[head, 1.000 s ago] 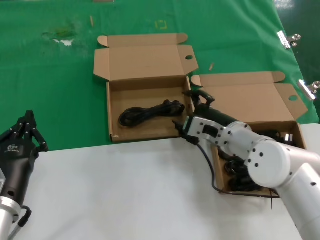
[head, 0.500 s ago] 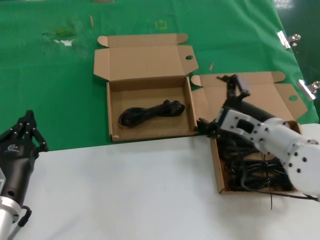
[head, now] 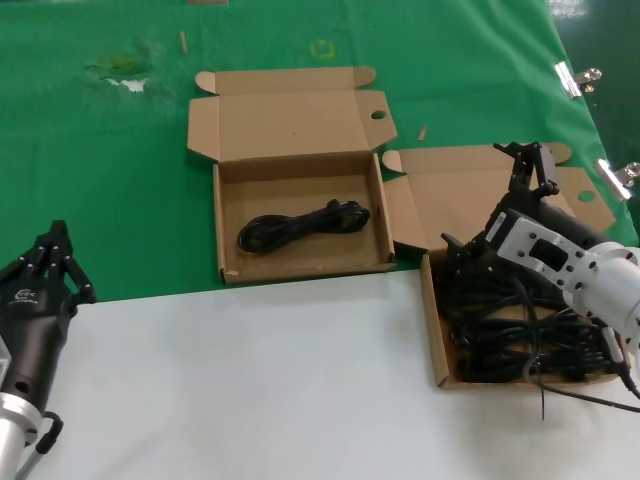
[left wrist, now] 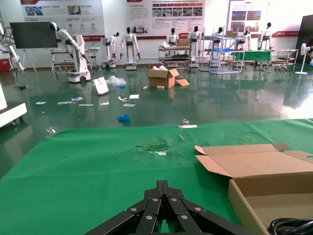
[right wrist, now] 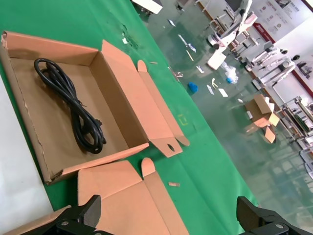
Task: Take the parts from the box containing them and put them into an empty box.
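Note:
The right carton (head: 432, 330) holds several black power cords (head: 500, 325) in a heap. The left carton (head: 300, 262) holds one looped cord (head: 300, 225); this carton (right wrist: 49, 142) and its cord (right wrist: 73, 107) also show in the right wrist view. My right gripper (head: 530, 165) is open and empty, above the right carton's raised lid (head: 470, 200), with its arm over the cord heap. In its wrist view the gripper (right wrist: 168, 215) has wide-apart fingertips (right wrist: 88, 210) over that lid (right wrist: 122, 196). My left gripper (head: 55, 255) is shut and parked at the near left; it (left wrist: 163, 188) shows over green cloth.
Green cloth (head: 100, 150) covers the far table and a white sheet (head: 250, 380) the near part. Two metal binder clips (head: 575, 78) lie along the cloth's right edge. Small scraps lie on the cloth behind the cartons. The left carton's lid (head: 290, 120) stands open.
My right gripper has moved right and away, from the left carton's near right corner to above the right carton's lid, empty. The left arm has not moved.

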Controlling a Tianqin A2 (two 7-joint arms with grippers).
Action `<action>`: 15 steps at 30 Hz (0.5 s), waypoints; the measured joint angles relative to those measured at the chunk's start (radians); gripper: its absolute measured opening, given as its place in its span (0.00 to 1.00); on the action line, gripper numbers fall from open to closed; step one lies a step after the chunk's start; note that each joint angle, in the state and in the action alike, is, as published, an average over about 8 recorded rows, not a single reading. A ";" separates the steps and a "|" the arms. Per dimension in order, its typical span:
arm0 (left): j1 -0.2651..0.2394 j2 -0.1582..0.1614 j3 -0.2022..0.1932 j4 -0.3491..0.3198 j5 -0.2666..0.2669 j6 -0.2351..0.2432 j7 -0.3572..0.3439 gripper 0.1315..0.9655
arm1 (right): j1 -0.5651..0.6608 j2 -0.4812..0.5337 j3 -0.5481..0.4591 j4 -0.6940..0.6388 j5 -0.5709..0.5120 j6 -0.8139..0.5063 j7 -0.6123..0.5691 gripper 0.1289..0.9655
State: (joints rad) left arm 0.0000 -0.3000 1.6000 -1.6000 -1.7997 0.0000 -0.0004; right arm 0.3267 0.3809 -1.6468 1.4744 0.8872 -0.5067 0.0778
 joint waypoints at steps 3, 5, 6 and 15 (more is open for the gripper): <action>0.000 0.000 0.000 0.000 0.000 0.000 0.000 0.02 | -0.003 0.001 0.002 0.002 0.006 0.003 0.000 0.98; 0.000 0.000 0.000 0.000 0.000 0.000 0.000 0.03 | -0.006 0.001 0.003 0.003 0.013 0.007 -0.001 0.99; 0.000 0.000 0.000 0.000 0.000 0.000 0.000 0.03 | -0.008 0.001 0.003 0.004 0.018 0.010 -0.002 0.99; 0.000 0.000 0.000 0.000 0.000 0.000 0.000 0.07 | -0.037 -0.007 0.007 0.015 0.101 0.056 -0.009 1.00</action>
State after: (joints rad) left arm 0.0000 -0.3000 1.6001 -1.6000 -1.7998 0.0000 -0.0003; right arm 0.2893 0.3739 -1.6400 1.4895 0.9885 -0.4506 0.0693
